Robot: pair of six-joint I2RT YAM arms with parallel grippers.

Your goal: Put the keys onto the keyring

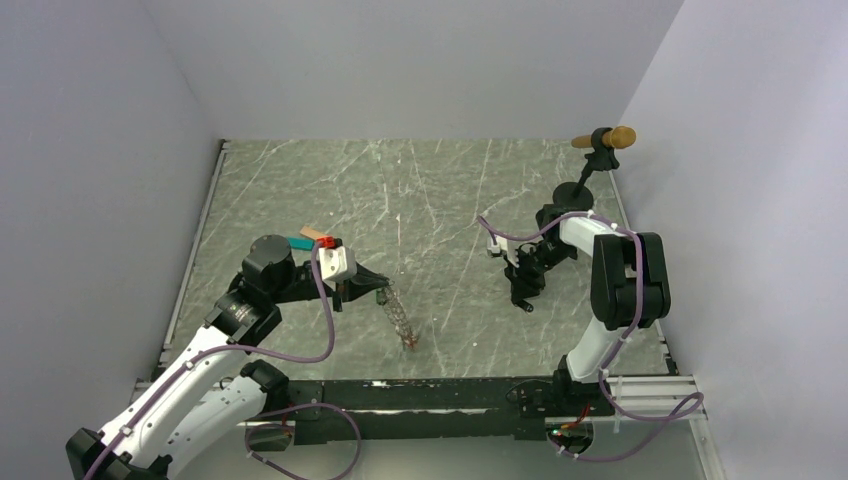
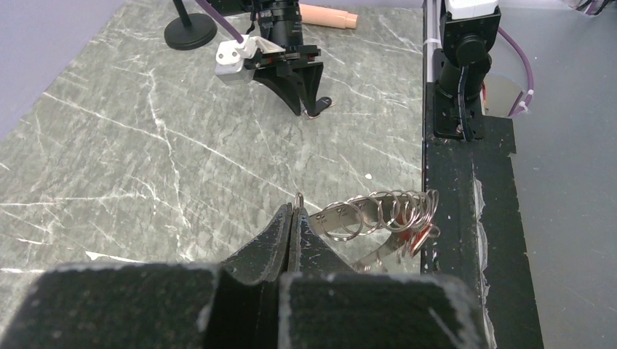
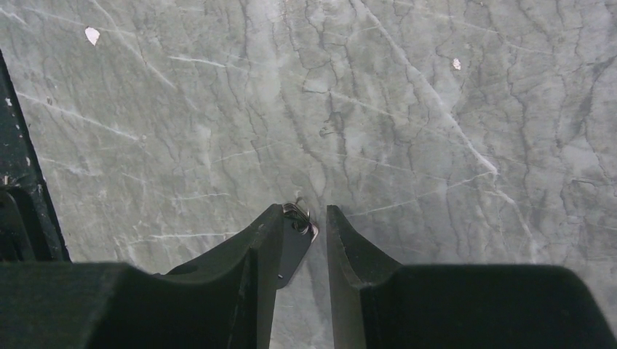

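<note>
The keyring [image 1: 398,315], a chain of linked metal rings, hangs from my left gripper [image 1: 378,291], clear of the table. In the left wrist view my left gripper [image 2: 292,208] is shut on its end ring, and the rings [image 2: 385,211] trail right with silver blades and a red key head [image 2: 417,238] among them. My right gripper [image 1: 522,296] is low over the table at centre right. In the right wrist view its jaws [image 3: 304,212] stand slightly apart, and a dark key [image 3: 295,240] with a small ring lies against the left finger.
Teal and tan blocks [image 1: 308,240] lie behind my left wrist. A black round-based stand [image 1: 583,175] with a tan handle stands at the back right. The black base rail [image 1: 430,395] runs along the table's near edge, close to the hanging rings.
</note>
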